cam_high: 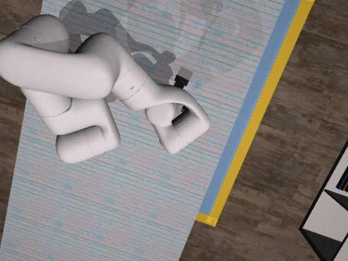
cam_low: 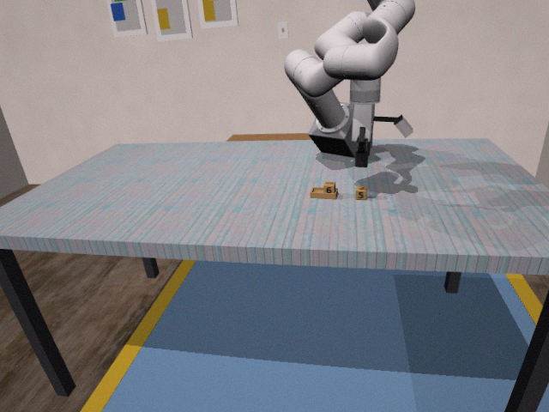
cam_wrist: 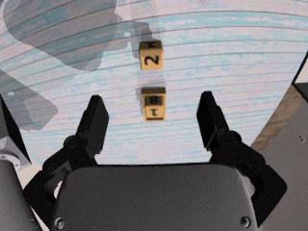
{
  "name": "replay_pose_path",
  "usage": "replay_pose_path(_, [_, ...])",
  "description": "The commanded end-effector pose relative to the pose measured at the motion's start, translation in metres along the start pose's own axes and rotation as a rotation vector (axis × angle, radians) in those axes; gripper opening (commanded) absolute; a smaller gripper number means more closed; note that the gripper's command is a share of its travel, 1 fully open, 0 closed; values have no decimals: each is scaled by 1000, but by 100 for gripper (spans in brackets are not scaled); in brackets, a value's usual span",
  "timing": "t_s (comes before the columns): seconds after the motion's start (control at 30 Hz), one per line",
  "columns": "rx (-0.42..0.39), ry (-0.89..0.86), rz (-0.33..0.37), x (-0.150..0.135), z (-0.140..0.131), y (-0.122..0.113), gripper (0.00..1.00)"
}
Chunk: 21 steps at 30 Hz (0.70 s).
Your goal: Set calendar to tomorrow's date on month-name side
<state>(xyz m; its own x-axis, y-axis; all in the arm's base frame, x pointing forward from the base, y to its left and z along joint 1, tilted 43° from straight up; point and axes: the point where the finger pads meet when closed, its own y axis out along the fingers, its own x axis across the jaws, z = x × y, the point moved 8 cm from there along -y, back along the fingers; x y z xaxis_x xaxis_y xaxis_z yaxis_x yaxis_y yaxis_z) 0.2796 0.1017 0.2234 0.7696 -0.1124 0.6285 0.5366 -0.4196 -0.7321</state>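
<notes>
In the exterior view a small wooden tray (cam_low: 322, 192) lies flat on the table with one cube (cam_low: 328, 188) standing in its right part, a 6 facing the camera. The second cube (cam_low: 361, 192) stands on the table just right of the tray, apart from it, showing a 5 to the camera. My gripper (cam_low: 361, 153) hangs open and empty well above that loose cube. In the wrist view the loose cube (cam_wrist: 150, 58) has a 2 on top, and the tray with its cube (cam_wrist: 154, 104) lies between my spread fingers, far below them. The top view hides both cubes under the arm.
The arm (cam_high: 84, 84) folds over the table's middle in the top view. The table edge (cam_high: 241, 118) runs to the right, with a shelf (cam_high: 328, 202) on the floor beyond. Wide table surface surrounds the tray.
</notes>
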Motion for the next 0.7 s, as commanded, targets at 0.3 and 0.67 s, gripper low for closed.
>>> replay_pose_path(0.3, [2,0,-2,0,0,-1,100])
replay_pose_path(0.67, [1,-252,-13,4,-15,-7,100])
